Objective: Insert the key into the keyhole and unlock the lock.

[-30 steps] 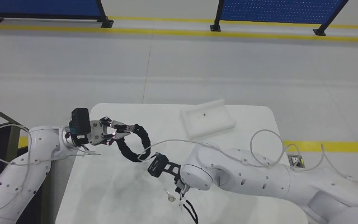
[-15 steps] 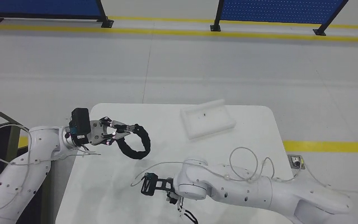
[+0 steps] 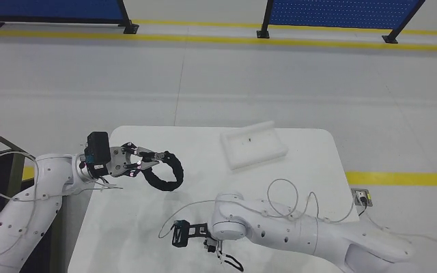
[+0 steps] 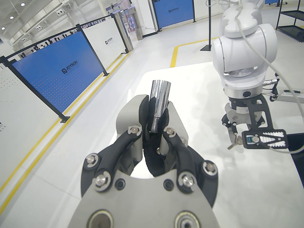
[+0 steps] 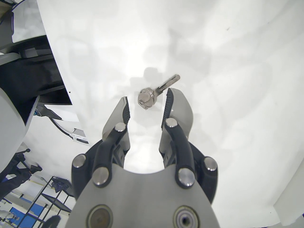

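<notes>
Right arm has swung in toward the table's 6 o'clock edge. The right gripper (image 5: 147, 95) hangs with fingers wide over the small silver metal key (image 5: 157, 90), flat on the white tabletop (image 3: 136, 225). At 9 o'clock the left gripper (image 4: 155, 110) clamps the black cable lock with chrome cylinder (image 4: 160, 93). White foam tray (image 3: 252, 145) at 1 o'clock - grey floor, blue barrier panels (image 3: 61, 9) beyond.

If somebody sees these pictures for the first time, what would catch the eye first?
First comes the left gripper, held above the left part of the table and shut on the lock, a shiny metal cylinder with a black cable loop. Next comes the right gripper, open just over a small silver key that lies flat on the white tabletop, on the side near the robot.
</notes>
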